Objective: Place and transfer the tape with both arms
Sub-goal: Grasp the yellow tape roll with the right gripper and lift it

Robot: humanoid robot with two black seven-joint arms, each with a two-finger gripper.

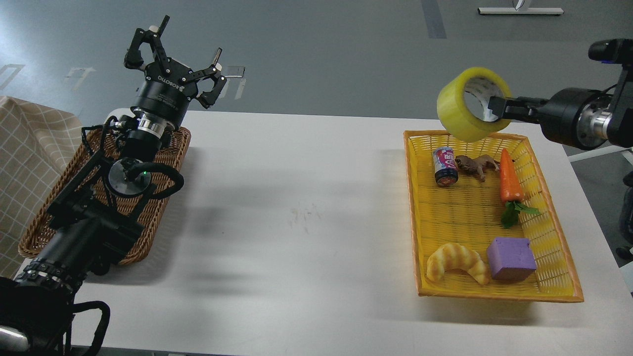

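Observation:
The tape (467, 114), a wide yellow roll with a grey-white core, hangs in the air above the far edge of the yellow basket (420, 232). My right gripper (496, 108) comes in from the right and is shut on the roll's right wall, with fingers through the core. My left gripper (173, 59) is open and empty, fingers spread, raised above the far end of the brown wicker basket (163, 198) at the left.
The yellow basket holds a small can (445, 165), a toy animal (477, 165), a carrot (509, 178), a croissant (457, 262) and a purple block (511, 258). A checked cloth (29, 148) lies at the far left. The white table (296, 212) spans between the baskets.

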